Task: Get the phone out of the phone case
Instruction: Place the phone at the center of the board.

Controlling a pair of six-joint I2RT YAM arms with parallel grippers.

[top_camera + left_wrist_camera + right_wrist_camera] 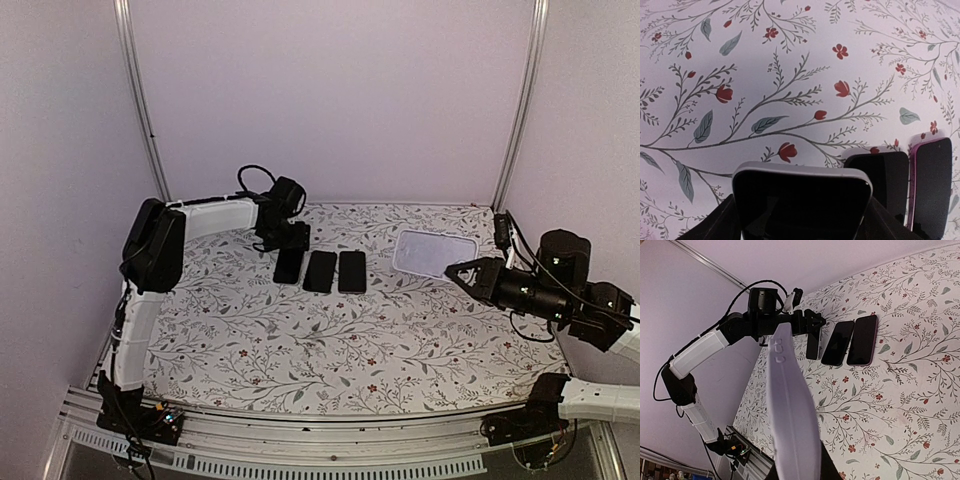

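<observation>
The clear, pale lavender phone case (430,252) is empty and held up off the table at the right by my right gripper (462,272), which is shut on its near edge. In the right wrist view the case (790,405) shows edge-on between the fingers. Three black phones lie in a row at the back. My left gripper (284,243) is shut on the leftmost phone (288,266). In the left wrist view this silver-rimmed phone (802,200) sits between both fingers (715,227), roughly flat.
The middle phone (320,270) and the right phone (352,271), which has a pink rim (932,185), lie flat right beside the held one. The floral tablecloth (330,350) covers the table. Metal posts (140,100) stand at the back corners.
</observation>
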